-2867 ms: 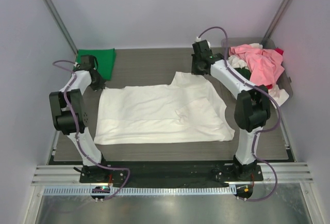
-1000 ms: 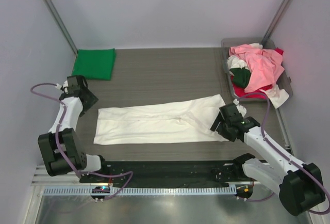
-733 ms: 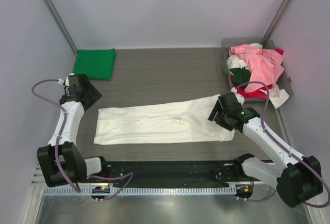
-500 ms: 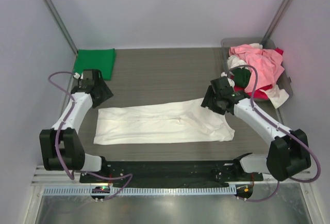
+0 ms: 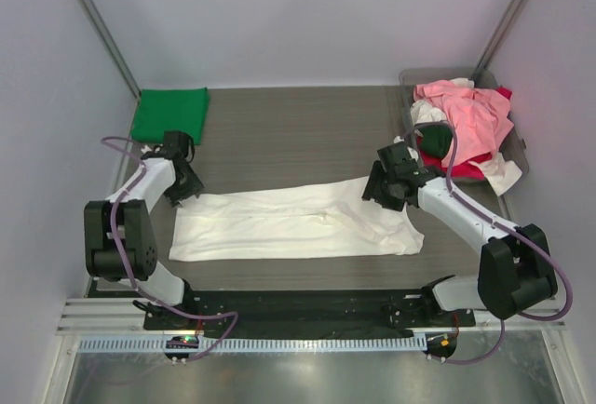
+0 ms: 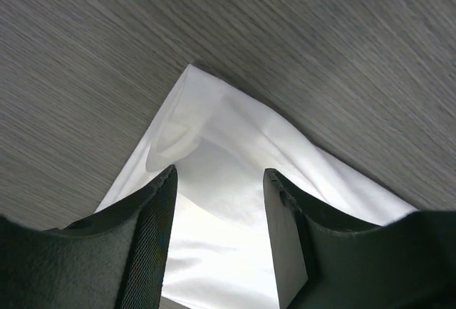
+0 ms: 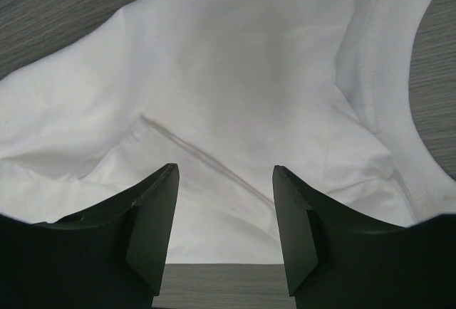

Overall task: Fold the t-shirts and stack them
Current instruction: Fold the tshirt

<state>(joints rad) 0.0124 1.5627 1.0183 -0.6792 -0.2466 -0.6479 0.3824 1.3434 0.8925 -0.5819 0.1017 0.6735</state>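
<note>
Cloth this limp sags, so I'd pinch the white t-shirt (image 5: 289, 222) by its corners toward the table (image 5: 279, 134)'s far edge, where my left gripper (image 5: 183, 190) and right gripper (image 5: 377, 192) hover spread.

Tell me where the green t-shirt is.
In the top view, the green t-shirt lies at the far left corner of the table, beyond the left tool and apart from the white t-shirt.

Dark wood-grain tabletop (image 5: 289, 134), grain running left-right. Grey plastic tray (image 5: 407, 97) at far right corner. Black base plate (image 5: 307, 306) along near edge, slotted white strip (image 5: 307, 343) just in front. Slanted metal posts (image 5: 98, 27) against pale walls (image 5: 307, 22).
</note>
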